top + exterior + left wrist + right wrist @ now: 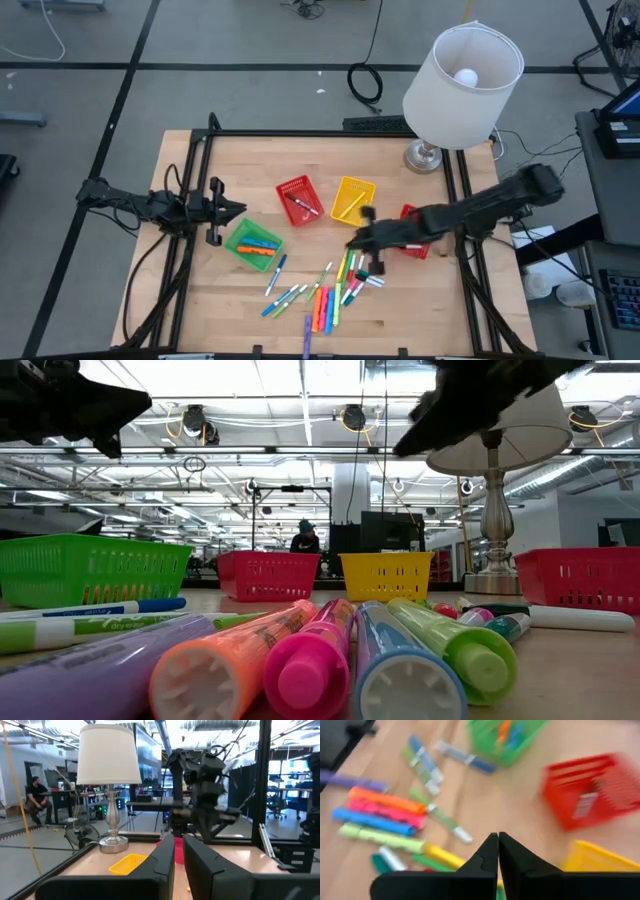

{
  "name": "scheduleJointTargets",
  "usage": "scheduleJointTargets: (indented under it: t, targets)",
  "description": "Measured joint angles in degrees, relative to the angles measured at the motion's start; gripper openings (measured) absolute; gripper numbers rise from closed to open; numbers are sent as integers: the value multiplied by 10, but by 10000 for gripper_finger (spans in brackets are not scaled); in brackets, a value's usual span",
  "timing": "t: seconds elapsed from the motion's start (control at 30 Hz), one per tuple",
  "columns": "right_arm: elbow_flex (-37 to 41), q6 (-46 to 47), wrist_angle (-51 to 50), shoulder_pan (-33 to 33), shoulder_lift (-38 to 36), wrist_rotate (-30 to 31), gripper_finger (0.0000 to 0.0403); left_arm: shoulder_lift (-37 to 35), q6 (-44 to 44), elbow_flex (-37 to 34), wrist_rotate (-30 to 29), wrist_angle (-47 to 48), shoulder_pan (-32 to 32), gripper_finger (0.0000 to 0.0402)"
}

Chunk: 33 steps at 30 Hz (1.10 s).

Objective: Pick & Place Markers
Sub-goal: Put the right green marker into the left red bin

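Observation:
Several markers (325, 290) in orange, pink, blue, green and yellow lie loose on the wooden table near its front edge, and show close up in the low view (330, 660). My right gripper (352, 240) hovers shut and slanting down over their far end (385, 815), holding nothing. A green basket (253, 243) holds a few markers. A red basket (299, 200) also holds one. My left gripper (240, 210) waits at the table's left, raised, its fingers (167, 852) a narrow gap apart with nothing between them.
A yellow basket (352, 198) stands beside the red one, and a second red basket (420, 250) lies partly under my right arm. A lamp (460, 75) stands at the far right corner. A black frame rims the table. A person (305, 538) sits in the room beyond.

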State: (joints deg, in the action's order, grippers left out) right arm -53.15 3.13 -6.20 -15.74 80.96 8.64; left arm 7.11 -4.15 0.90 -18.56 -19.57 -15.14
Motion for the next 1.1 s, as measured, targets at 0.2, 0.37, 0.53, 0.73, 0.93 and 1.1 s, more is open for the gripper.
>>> scheduleJointTargets:
  t: [0.2,0.37,0.53,0.73,0.93,1.1]
  targets:
    - [-131,-53,-60,12,154,-98,5,0,17,0,4,10,0,47]
    - [-194,-87,-62,13,230,-151,48,0,17,0,5,38,0,47]
    - [-208,-149,-54,16,270,-162,101,0,25,0,6,66,0,47]
    - [-209,-177,-62,22,285,-194,135,0,32,0,9,72,0,47]
    - [-209,-203,-59,23,284,-191,133,0,30,0,10,75,0,47]
    - [-205,-212,-49,26,288,-191,131,0,30,0,10,75,0,47]
